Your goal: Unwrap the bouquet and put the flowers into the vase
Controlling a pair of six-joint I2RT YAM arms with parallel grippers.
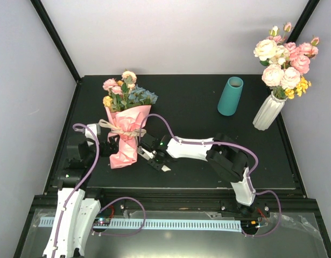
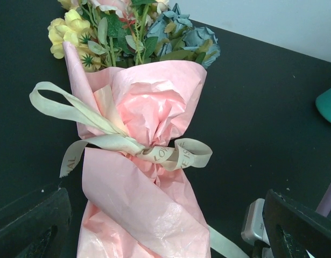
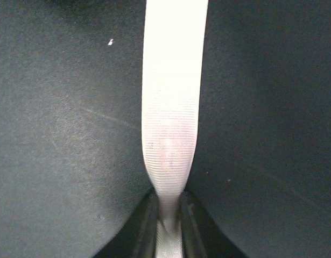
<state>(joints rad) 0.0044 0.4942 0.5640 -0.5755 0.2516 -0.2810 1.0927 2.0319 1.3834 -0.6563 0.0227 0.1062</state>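
The bouquet (image 1: 126,137) lies on the black table, wrapped in pink paper (image 2: 149,177) and tied with a cream ribbon (image 2: 170,153). Its flowers (image 1: 127,91), pink, yellow and blue, point to the far side. My left gripper (image 2: 165,242) is open, one finger on each side of the wrap's lower end. My right gripper (image 3: 168,228) is shut on the ribbon's loose tail (image 3: 169,118), just right of the wrap's lower part (image 1: 150,152). The tail runs flat and straight away from the jaws. The teal vase (image 1: 230,97) stands upright at the back right.
A white ribbed vase (image 1: 268,112) with large pink and cream roses stands at the far right, beside the teal vase. The table's raised edge (image 1: 176,189) runs along the near side. Purple cables loop over both arms.
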